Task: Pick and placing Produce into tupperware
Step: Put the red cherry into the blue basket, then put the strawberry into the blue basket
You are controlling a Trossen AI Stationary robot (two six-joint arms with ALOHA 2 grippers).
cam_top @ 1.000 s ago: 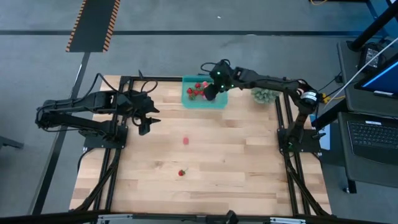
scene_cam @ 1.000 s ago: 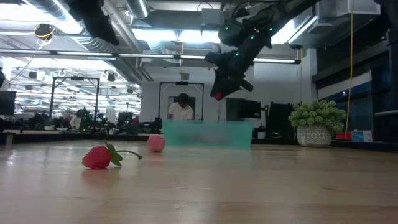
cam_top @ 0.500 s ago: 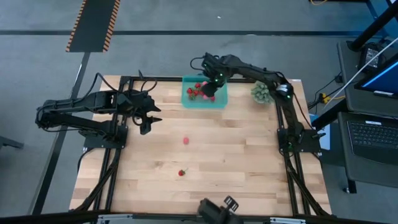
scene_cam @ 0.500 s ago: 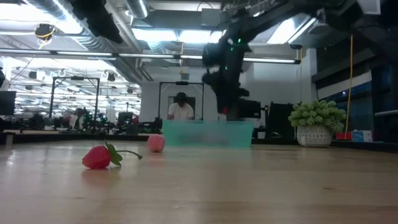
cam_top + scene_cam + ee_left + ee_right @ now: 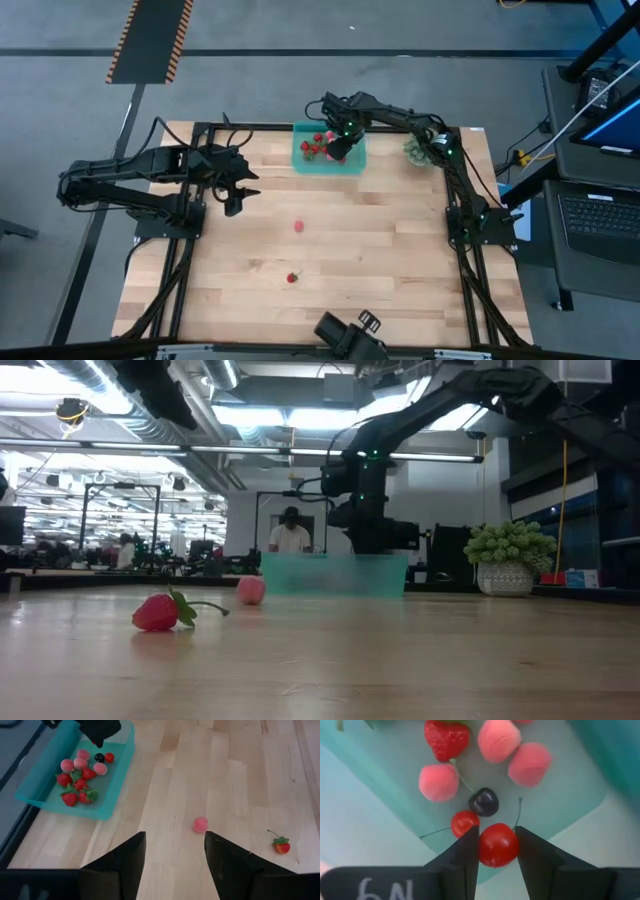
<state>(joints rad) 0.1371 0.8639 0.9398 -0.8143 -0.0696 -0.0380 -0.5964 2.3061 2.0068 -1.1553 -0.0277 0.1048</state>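
Note:
The teal tupperware (image 5: 305,166) stands at the table's far edge and holds several red and pink pieces and a dark berry (image 5: 483,802). My right gripper (image 5: 338,150) points down into it, shut on a round red cherry-like piece (image 5: 497,845). My left gripper (image 5: 232,196) hovers open and empty over the table's left part. A pink piece (image 5: 298,226) and a red strawberry with a green top (image 5: 292,278) lie loose on the wood; both also show in the left wrist view, the pink piece (image 5: 200,825) and the strawberry (image 5: 282,846). My right gripper pinches the round red piece by its two opposite sides (image 5: 482,847) between its two fingers, from above, pointing down. The piece's thin stem (image 5: 518,812) sticks out past the fingers. The piece is over a corner of the tupperware; whether it touches the floor I cannot tell.
A spiky green plant ball (image 5: 420,150) in a pot stands right of the tupperware, close to the right arm. Black frame rails run along the table's left, right and far edges. Bare wood lies between the two loose pieces and the near edge.
My right gripper has gone down from above the tupperware into it and has tipped from a slant to pointing straight down, still shut on the red piece. The right arm has come down with it.

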